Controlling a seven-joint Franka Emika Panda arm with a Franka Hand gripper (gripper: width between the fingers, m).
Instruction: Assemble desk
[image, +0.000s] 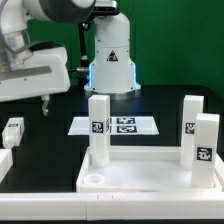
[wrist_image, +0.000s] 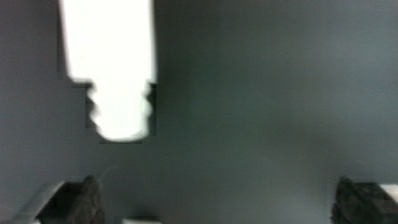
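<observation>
The white desk top (image: 140, 172) lies at the front of the exterior view. Three white legs stand upright on its corners: one on the left (image: 98, 125) and two on the right (image: 190, 118) (image: 206, 146). A loose tagged leg block (image: 13, 132) lies on the black table at the exterior view's left. My gripper (image: 45, 104) hangs above the table at the upper left, apart from every part. In the wrist view a blurred white leg (wrist_image: 111, 60) with a narrower peg end lies beyond my gripper (wrist_image: 217, 205). Both dark fingers (wrist_image: 71, 200) stand wide apart and empty.
The marker board (image: 116, 125) lies flat behind the desk top. The robot's white base (image: 110, 60) stands at the back, before a green wall. Another white piece (image: 4, 160) shows at the left edge.
</observation>
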